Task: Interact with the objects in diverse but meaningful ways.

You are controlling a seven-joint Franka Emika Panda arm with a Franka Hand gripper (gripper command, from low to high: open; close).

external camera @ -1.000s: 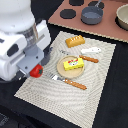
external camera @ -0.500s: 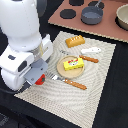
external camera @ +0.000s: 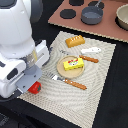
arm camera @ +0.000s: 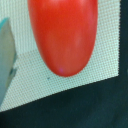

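target: smooth red plastic tomato (arm camera: pixel 63 35) on the woven striped placemat (external camera: pixel 100 85), at its near corner | relation: directly under my gripper (external camera: pixel 31 86), long axis running away from the placemat's edge | fingers: spread, not pinching

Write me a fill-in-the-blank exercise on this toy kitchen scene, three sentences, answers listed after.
1. The yellow butter block lies on a round wooden ____.
2. The tomato beside the robot arm is coloured ____.
3. The bread loaf rests on the striped ____.

Missing words: plate; red; placemat
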